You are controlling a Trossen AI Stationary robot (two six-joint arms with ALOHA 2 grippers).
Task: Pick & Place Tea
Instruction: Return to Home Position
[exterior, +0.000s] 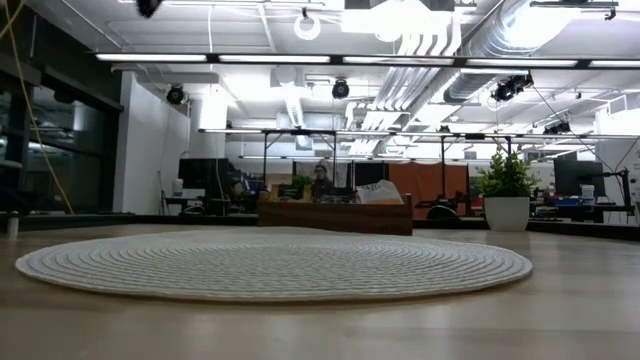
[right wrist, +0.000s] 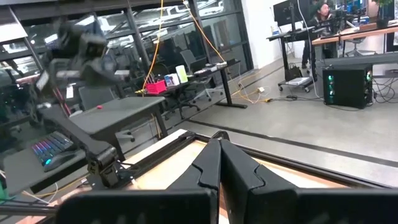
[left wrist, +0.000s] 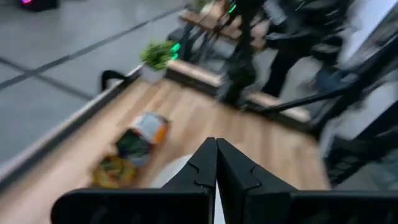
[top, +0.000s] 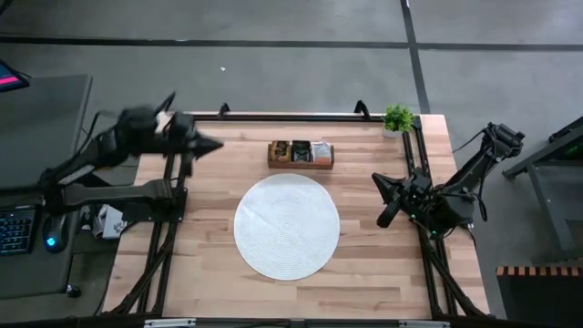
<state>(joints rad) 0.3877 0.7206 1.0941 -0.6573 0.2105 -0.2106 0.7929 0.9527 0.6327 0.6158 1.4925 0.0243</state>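
The tea (top: 301, 151) sits in the wooden tray (top: 301, 166) at the worktop's far edge. The left end effector (left wrist: 216, 144), closed on nothing, hovers near the far-left corner; swinging low, it could clip the tray. The right end effector (right wrist: 219, 146), closed and unladen, waits by the right edge.

1. The left arm is hanging at the overhead frame's upper left, with the left gripper (top: 215, 143) pointing right, fingers pressed together.
2. The right arm is sitting folded at centre right, with the right gripper (right wrist: 219, 144) closed.
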